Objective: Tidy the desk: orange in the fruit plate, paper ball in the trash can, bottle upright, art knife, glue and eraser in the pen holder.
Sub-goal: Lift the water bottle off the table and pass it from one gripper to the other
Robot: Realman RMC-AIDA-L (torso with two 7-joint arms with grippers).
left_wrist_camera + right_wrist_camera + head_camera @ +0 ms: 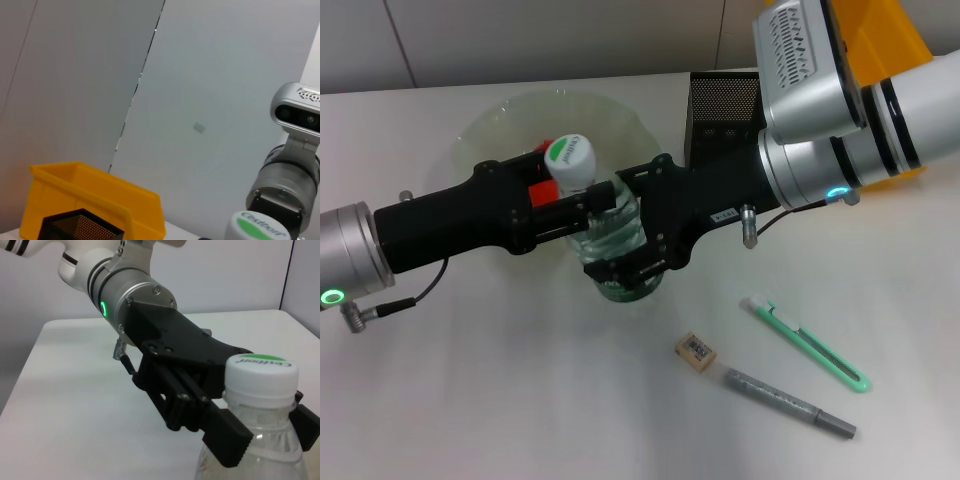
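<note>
Currently, nearest me on the worktop [470,400]: eraser [695,352], grey glue stick [788,404] and green art knife [808,342], all lying flat to my right-front, apart from one another and untouched.

Mid-field: bottle [613,235] stands upright, long axis vertical, white-and-green cap up. My left gripper [588,212] comes in from the left and is closing around the bottle at the shoulder just below the cap; right wrist view shows one pad by the neck on each side. My right gripper [635,262] reaches from the right at the lower body; cannot tell whether its fingers are spread or pressing.

Beyond: glass fruit plate [495,125], something orange-red in it behind my left arm. Farthest: black mesh pen holder [722,115], yellow bin [890,45].

Judgement: bottle step nearly done. The right arm is nearer the three small items.
</note>
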